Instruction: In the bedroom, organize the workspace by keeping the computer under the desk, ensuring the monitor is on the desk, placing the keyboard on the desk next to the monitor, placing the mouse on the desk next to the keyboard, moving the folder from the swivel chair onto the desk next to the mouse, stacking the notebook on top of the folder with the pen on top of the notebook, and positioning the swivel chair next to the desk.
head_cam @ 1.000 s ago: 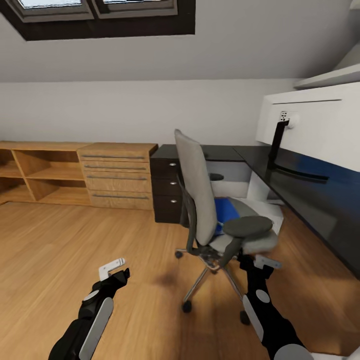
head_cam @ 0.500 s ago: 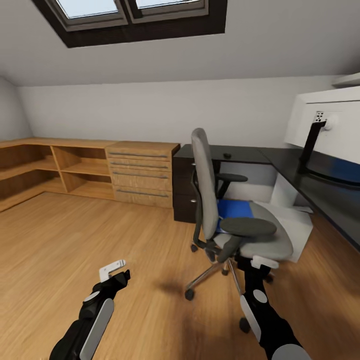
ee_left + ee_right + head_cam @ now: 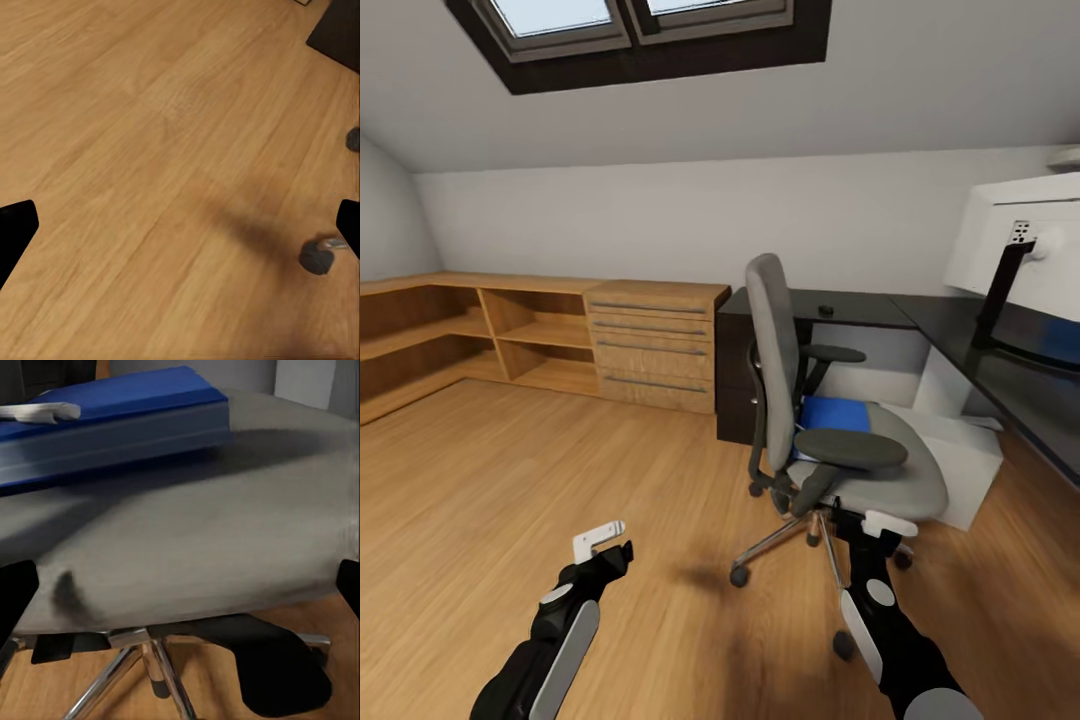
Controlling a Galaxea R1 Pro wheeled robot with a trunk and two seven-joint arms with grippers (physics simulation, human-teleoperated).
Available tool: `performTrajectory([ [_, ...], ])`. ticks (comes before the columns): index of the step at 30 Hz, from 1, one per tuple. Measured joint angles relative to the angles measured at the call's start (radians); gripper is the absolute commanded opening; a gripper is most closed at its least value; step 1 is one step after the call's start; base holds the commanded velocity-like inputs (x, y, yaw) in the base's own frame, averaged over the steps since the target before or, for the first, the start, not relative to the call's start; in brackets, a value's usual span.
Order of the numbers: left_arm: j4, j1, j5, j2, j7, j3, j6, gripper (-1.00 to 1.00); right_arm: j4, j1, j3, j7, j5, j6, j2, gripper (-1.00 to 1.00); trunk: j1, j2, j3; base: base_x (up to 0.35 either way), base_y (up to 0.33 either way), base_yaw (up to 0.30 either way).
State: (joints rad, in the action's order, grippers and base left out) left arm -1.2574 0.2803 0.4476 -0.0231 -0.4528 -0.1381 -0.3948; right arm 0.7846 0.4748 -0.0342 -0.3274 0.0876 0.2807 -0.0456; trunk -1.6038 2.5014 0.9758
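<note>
Room: the bedroom, with light wood floor (image 3: pixel 480 480) across the lower left of the head view, a wooden dresser (image 3: pixel 655 345) at centre left and a skylight at the top.
Bench: the glossy black bench (image 3: pixel 970 345) runs along the right edge of the head view and turns along the back wall; its dark drawer unit (image 3: pixel 732 385) stands behind the chair.
Monitor: the monitor (image 3: pixel 1010 240) shows its white back at upper right, standing on the bench.
Computer: a light box, probably the computer (image 3: pixel 960 455), sits on the floor under the bench at centre right.
Swivel chair: the swivel chair (image 3: pixel 830 420) stands at frame centre, near the bench but turned side-on; its castors could roll if the seat is nudged, carrying the load away.
Folder: the folder (image 3: pixel 832 412) lies flat on the seat; in the right wrist view a pale thin thing lies on its top at upper left, and it could slide off if the folder is tipped.
Right claw: the right claw (image 3: pixel 880 523) sits just below the near armrest, fingers spread wide, holding nothing; the armrest could block a straight reach to the seat.
Left claw: the left claw (image 3: pixel 600 538) hangs over bare floor at lower left, spread open and empty.
Mouse: a small dark spot on the back bench may be the mouse (image 3: pixel 822 309); too small to be sure.
</note>
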Motion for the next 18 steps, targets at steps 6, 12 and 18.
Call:
performTrajectory([
  [6,0.001,0.0,0.001,0.0,0.0,-0.014,0.001,1.0,0.0,0.0,-0.001,0.0,0.002,0.0,0.001,1.0,0.0,0.0,0.0,0.0,0.0,-0.282],
  [12,0.001,0.0,0.0,0.001,0.0,-0.016,0.001,1.0,0.0,0.0,-0.008,0.0,0.007,0.001,0.005,1.0,0.0,0.0,0.0,0.0,0.0,-0.295],
  [18,0.001,0.0,-0.001,0.003,0.0,-0.014,0.001,1.0,0.0,0.0,-0.087,0.0,0.011,-0.001,0.009,1.0,0.0,0.0,0.0,0.0,0.0,-0.297],
])
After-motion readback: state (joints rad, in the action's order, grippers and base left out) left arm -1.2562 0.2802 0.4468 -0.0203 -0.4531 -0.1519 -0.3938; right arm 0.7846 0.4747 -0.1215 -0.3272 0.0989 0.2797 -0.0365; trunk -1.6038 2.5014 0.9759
